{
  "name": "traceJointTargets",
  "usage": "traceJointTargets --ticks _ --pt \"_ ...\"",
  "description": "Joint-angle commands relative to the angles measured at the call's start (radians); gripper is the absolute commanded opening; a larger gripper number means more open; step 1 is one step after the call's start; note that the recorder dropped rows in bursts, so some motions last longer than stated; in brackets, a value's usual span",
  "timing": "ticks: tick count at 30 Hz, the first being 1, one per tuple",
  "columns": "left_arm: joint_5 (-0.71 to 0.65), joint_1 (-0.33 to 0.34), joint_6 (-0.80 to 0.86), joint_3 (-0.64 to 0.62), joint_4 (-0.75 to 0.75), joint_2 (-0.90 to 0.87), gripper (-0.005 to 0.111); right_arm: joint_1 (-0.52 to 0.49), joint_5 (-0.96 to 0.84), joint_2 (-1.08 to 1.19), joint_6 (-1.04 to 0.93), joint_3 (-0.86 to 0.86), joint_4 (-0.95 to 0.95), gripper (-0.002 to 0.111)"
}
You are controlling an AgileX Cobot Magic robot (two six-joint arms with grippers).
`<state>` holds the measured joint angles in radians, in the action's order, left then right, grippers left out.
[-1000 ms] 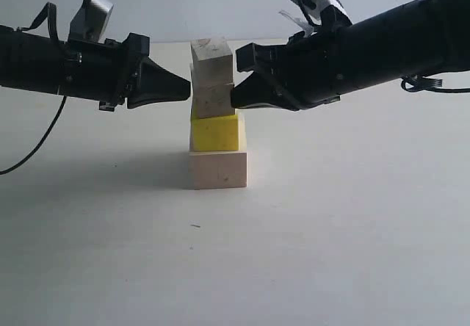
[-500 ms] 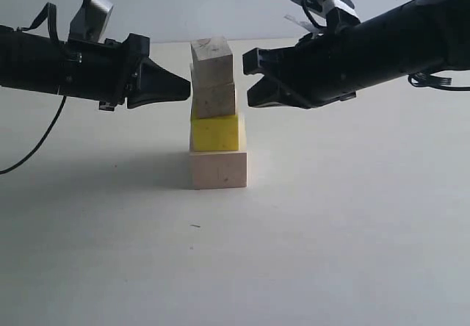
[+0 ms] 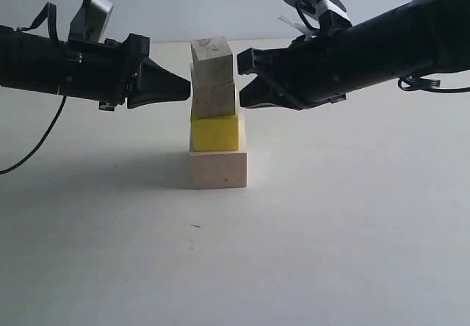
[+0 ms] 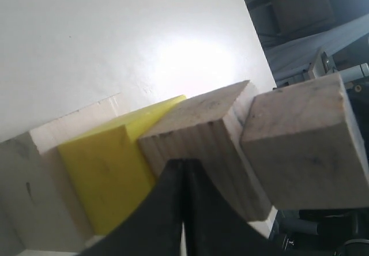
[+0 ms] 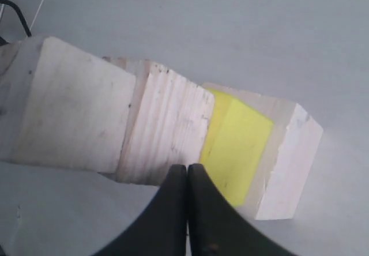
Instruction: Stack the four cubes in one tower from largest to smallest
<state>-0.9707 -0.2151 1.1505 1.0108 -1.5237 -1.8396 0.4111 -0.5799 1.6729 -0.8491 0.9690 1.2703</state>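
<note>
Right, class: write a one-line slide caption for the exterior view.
Four-cube tower, yellow cube second up, flanked by shut left pincer and shut right pincer.

Exterior camera sat raised, higher than the tower's top, facing the tower (image 3: pixel 216 113) side-on from moderate range. Wrist cameras looked along the left end effector (image 4: pixel 183 166) and the right end effector (image 5: pixel 188 169) at the tower's opposite sides, very close. All three views shared the tower.

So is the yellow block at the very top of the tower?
No, the yellow cube sits second from the bottom, on the big wooden cube, with two smaller wooden cubes stacked above it.
</note>
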Motion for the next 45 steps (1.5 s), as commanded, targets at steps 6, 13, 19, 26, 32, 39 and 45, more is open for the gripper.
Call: traceJointTargets --ticks 6,13,19,26,32,39,45 --pt "-0.01 -0.006 0.008 0.004 -0.02 0.001 0.0 -0.005 -0.025 0.002 -0.057 0.008 0.054 0.0" --pt "-0.009 -0.006 0.016 0.004 -0.02 0.001 0.0 -0.005 -0.064 0.002 -0.068 0.008 0.056 0.0" --pt "-0.009 -0.006 0.019 0.004 -0.02 0.001 0.0 -0.005 -0.071 0.002 -0.068 0.008 0.057 0.0" --pt "-0.009 -0.006 0.018 0.004 -0.015 0.001 0.0 -0.005 -0.046 0.002 -0.068 0.008 0.051 0.0" --pt "-0.033 -0.006 0.019 0.004 -0.003 0.001 0.0 -0.005 -0.001 -0.028 -0.066 0.008 0.045 0.0" --pt "-0.024 0.007 0.019 0.004 -0.003 0.012 0.0 -0.005 0.033 -0.135 0.064 0.008 -0.105 0.0" --pt "-0.062 0.067 -0.004 0.004 0.004 0.081 0.0 -0.005 -0.012 -0.14 0.066 0.008 -0.103 0.0"
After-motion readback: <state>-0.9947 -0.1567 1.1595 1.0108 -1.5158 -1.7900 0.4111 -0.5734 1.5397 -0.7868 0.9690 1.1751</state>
